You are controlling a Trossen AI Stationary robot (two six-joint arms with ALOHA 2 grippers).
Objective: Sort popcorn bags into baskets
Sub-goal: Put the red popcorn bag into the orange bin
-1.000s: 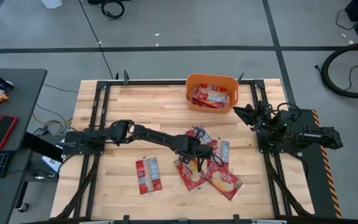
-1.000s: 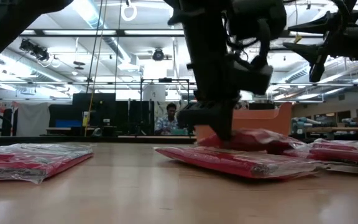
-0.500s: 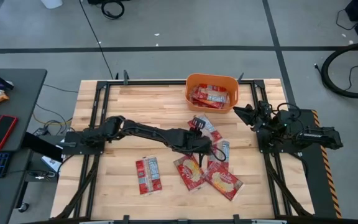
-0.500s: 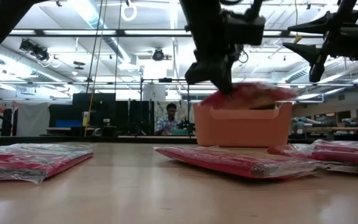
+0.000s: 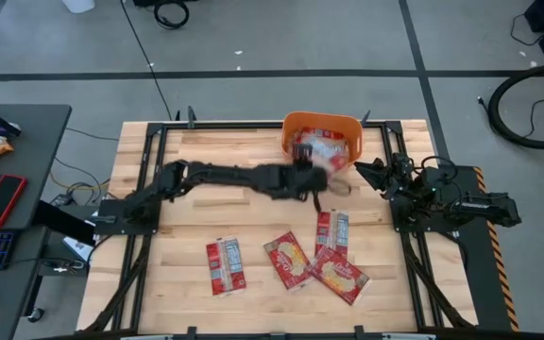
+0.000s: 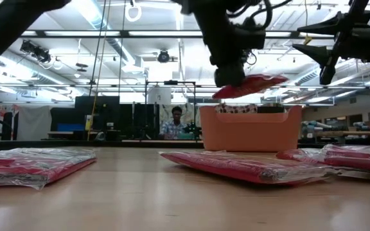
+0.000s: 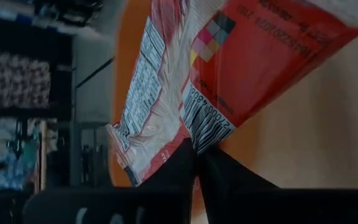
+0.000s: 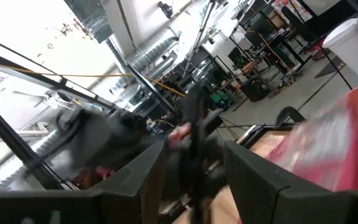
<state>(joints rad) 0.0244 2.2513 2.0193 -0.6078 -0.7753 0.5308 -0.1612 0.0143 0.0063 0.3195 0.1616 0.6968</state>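
Hanging from the left gripper point(image 5: 312, 174), one popcorn bag point(image 5: 321, 161) is seen in the high view at the near rim of the orange basket point(image 5: 291, 127), partly over the wall and partly over the table. In the low view the same bag point(image 6: 248, 85) is held clear above the basket point(image 6: 249, 128), tilted, one end higher than the other, with open air between it and the rim. The left wrist view shows the bag point(image 7: 229, 68) pinched at one edge between the two dark fingers point(image 7: 225, 177), which are closed tight on it; the rest of the packet extends away from the jaws toward the orange wall point(image 7: 132, 74).

Key relation — the basket lies just beyond the gripper along the left arm's reach, and the bag's free end already points into it. Judged from this, a short advance over the rim is needed before release; a release at the present spot risks the packet catching on the near wall.

Packets already inside the basket point(image 5: 324, 146) are visible. Four bags remain flat on the table, well apart from the basket: one alone point(image 5: 225, 263), and three in a loose cluster point(image 5: 286, 259), point(image 5: 331, 230), point(image 5: 340, 275).

The right gripper point(image 5: 371, 172) waits beside the basket's right side, above the table — its fingers are spread and hold nothing.
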